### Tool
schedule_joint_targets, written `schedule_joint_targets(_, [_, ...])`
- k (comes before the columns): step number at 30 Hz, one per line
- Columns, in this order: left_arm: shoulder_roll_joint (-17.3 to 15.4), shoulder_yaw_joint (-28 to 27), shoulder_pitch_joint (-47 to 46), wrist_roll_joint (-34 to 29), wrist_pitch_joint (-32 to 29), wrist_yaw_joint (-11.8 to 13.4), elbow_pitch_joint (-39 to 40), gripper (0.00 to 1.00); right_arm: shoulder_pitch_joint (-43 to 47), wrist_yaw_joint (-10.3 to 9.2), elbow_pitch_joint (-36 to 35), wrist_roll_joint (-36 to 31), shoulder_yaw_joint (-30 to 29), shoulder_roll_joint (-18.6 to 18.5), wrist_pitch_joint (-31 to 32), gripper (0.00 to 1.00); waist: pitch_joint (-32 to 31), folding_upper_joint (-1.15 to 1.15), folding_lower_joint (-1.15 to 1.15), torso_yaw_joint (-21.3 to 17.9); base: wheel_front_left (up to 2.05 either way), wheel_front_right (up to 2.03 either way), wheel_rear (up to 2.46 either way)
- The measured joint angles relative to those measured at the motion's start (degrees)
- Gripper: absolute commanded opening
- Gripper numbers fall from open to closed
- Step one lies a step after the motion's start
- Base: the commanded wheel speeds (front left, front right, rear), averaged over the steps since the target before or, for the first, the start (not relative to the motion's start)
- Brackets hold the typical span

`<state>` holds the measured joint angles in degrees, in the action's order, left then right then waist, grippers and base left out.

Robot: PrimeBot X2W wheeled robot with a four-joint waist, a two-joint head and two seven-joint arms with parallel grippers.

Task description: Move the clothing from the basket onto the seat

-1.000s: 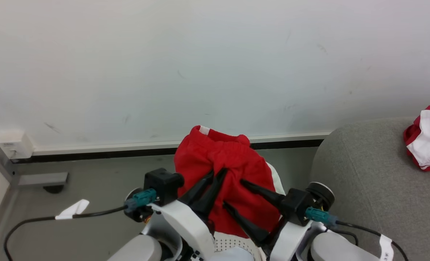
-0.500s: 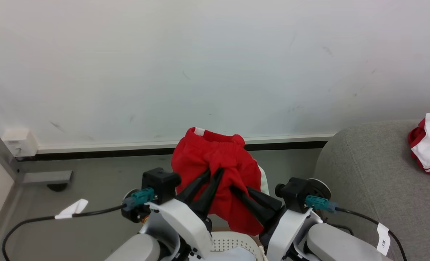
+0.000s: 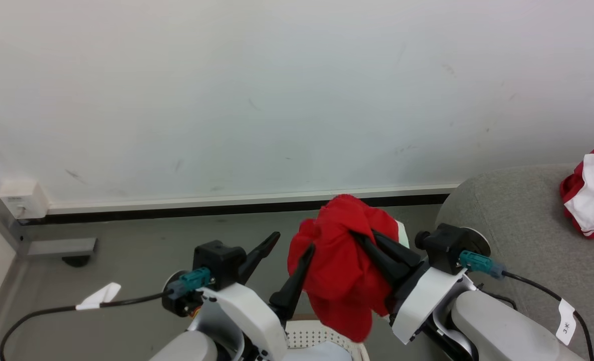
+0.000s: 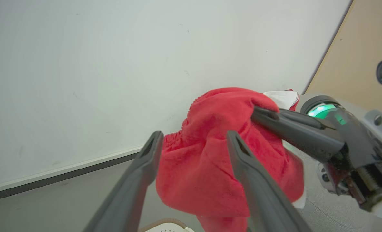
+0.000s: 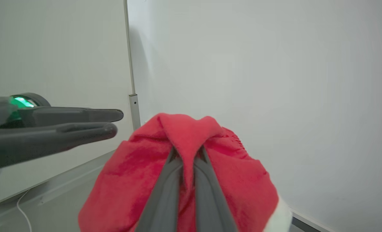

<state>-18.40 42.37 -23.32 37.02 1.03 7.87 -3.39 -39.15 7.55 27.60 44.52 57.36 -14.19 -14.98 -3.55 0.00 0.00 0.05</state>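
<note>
Red garment (image 3: 342,273) is hanging from the right gripper (image 3: 368,235) over the basket (image 3: 311,335), with the left gripper (image 3: 293,240) standing open beside it.

Nearest the robot, the white perforated basket is peeking out between the two forearms, and the garment's lower end is dangling in front of it. The right gripper is pinching a fold of the cloth, its two fingers pressed almost together and fabric bunching over their tips. The left gripper is spread wide and holding nothing, with one fingertip just beside the cloth. Farther right, the grey seat (image 3: 517,235) is carrying a red-and-white garment (image 3: 590,200), well apart from the held one. Beyond the grey-green floor (image 3: 126,250), a pale wall (image 3: 276,100) is rising.
</note>
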Motion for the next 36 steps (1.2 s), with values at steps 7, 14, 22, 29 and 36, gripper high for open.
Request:
schedule_joint_targets(7, [-0.14,0.22,0.27,0.01,0.10,0.27,-0.11,1.00,0.64,0.00,-0.64,-1.55,-2.13,-0.62,-0.03,0.00,-0.05,0.00,0.00,-0.42,0.00,0.00,0.00])
schedule_joint_targets(14, [-0.27,0.43,0.45,0.02,0.15,0.42,0.16,1.00,0.99,0.00,-1.25,-2.44,-3.89,-1.21,-0.04,0.00,0.13,0.00,0.00,-2.10,0.00,0.00,0.00])
schedule_joint_targets(22, [-0.40,0.87,0.79,0.04,0.54,0.43,1.11,1.00,1.52,0.00,-2.01,-3.37,-5.65,-2.66,-0.05,0.00,0.85,0.00,0.00,-6.86,0.00,0.00,0.00])
schedule_joint_targets(29, [-0.08,2.15,0.67,-0.23,0.59,-0.09,1.86,1.00,1.71,0.00,-2.98,-4.57,-7.40,-4.55,-0.05,0.00,1.61,0.00,0.00,-13.03,0.00,0.00,0.00])
schedule_joint_targets(36, [1.25,3.94,0.25,-0.98,0.64,-0.62,2.53,1.00,2.05,0.00,-4.44,-5.33,-9.92,-7.12,-0.05,0.00,2.23,0.00,0.00,-19.36,0.00,0.00,0.00])
